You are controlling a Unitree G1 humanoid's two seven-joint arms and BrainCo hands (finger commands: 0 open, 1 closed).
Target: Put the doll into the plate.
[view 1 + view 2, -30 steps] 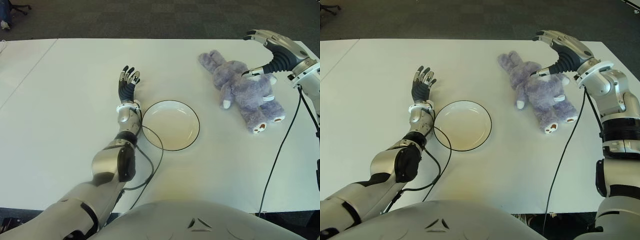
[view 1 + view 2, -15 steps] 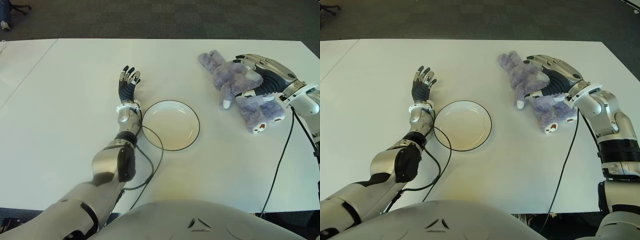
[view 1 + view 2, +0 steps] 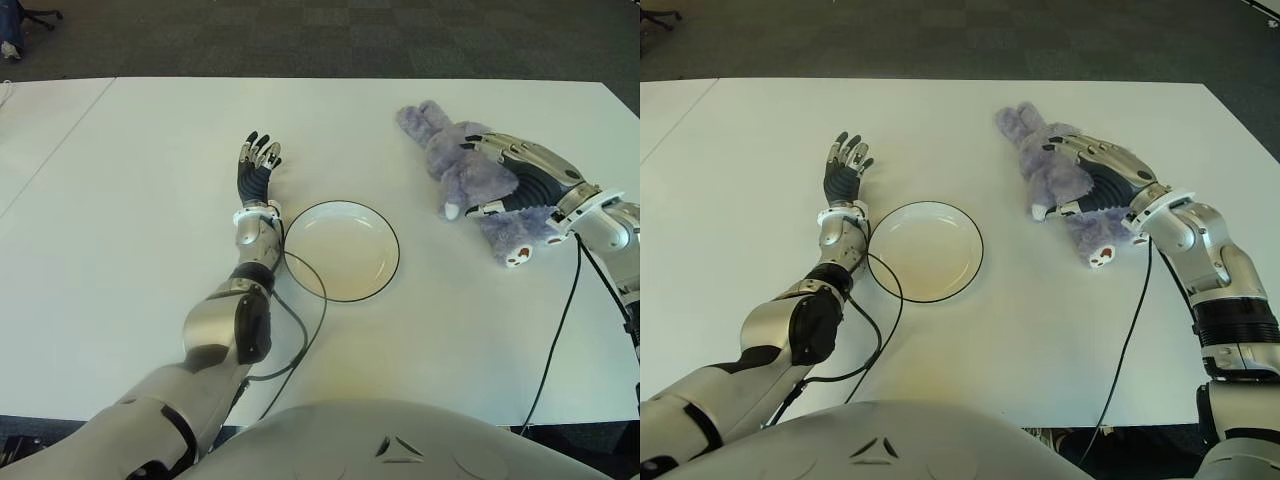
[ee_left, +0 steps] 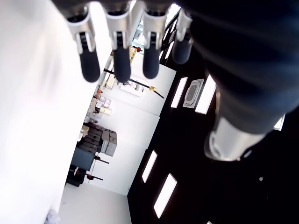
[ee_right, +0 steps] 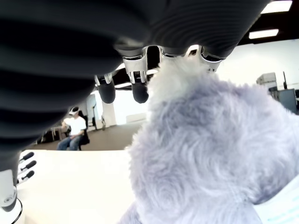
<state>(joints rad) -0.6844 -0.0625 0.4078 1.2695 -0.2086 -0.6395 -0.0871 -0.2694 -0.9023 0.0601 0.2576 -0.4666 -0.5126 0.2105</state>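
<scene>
A purple plush doll (image 3: 432,135) lies on the white table (image 3: 120,200), right of the empty white plate (image 3: 340,250) with a dark rim. My right hand (image 3: 482,178) is laid over the doll's body from the right, fingers (image 5: 138,88) arched across its fur (image 5: 196,154) and the thumb at its near side, not closed around it. The doll's head, ears and feet stick out from under the hand. My left hand (image 3: 256,165) shows just left of the plate, palm facing right, fingers (image 4: 117,60) straight and holding nothing.
A thin dark cable (image 3: 305,300) loops from my left forearm along the plate's left rim. Another cable (image 3: 555,330) hangs from my right wrist toward the table's near edge. A person sits on a chair far off in the right wrist view.
My right hand came down from above the doll's far right side onto its body, and the fingers have spread over the torso. The doll, plate and left hand stayed put.
</scene>
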